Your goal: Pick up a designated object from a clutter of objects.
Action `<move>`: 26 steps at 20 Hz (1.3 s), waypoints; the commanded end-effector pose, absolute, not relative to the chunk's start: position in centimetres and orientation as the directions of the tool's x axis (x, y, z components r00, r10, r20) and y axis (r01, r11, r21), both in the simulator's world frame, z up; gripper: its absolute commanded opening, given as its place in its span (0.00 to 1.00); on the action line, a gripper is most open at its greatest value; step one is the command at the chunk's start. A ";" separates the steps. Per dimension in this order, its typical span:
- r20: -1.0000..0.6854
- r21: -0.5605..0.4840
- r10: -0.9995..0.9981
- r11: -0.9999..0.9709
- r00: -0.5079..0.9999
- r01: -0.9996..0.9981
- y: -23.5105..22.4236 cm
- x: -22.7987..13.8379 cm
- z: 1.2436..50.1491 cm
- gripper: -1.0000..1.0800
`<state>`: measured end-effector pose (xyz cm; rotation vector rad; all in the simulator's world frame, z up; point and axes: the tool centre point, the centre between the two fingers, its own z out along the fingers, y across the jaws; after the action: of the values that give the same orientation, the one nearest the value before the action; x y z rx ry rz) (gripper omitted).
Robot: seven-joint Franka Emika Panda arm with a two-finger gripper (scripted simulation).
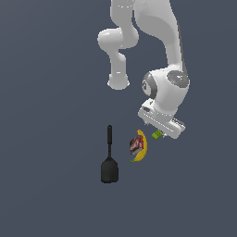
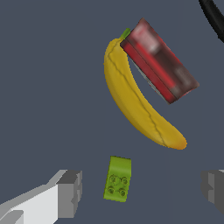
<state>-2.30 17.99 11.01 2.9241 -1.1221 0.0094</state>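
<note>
The tiny bright green brick (image 2: 118, 179) with studs lies flat on the dark floor between my open fingers, nearer one finger (image 2: 70, 192) than the other (image 2: 213, 190). My gripper (image 2: 141, 192) is open and empty, just above it. In the exterior view the brick (image 1: 157, 135) peeks out beside the white hand (image 1: 162, 121), whose fingers are hidden there. The yellow banana (image 2: 140, 105) lies close beyond the brick, with the small red box (image 2: 159, 61) resting against it. Both also show in the exterior view: banana (image 1: 141, 149), box (image 1: 135, 145).
A black spatula (image 1: 109, 159) lies on the floor toward the exterior view's left of the banana, handle pointing away; its handle edge shows in the wrist view (image 2: 214, 17). The arm's white links (image 1: 152, 46) rise above the scene.
</note>
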 end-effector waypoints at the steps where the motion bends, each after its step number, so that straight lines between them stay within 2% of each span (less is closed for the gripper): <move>1: 0.008 0.005 -0.698 -0.716 0.716 -0.698 19.0 -2.9 10.0 0.96; 13: 0.002 0.001 -0.781 -0.624 0.624 -0.781 22.0 -5.2 6.7 0.96; 26: 0.000 0.000 -0.791 -0.611 0.611 -0.791 22.4 -5.6 5.6 0.96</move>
<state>-5.56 22.46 5.89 2.8201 -1.3848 0.0005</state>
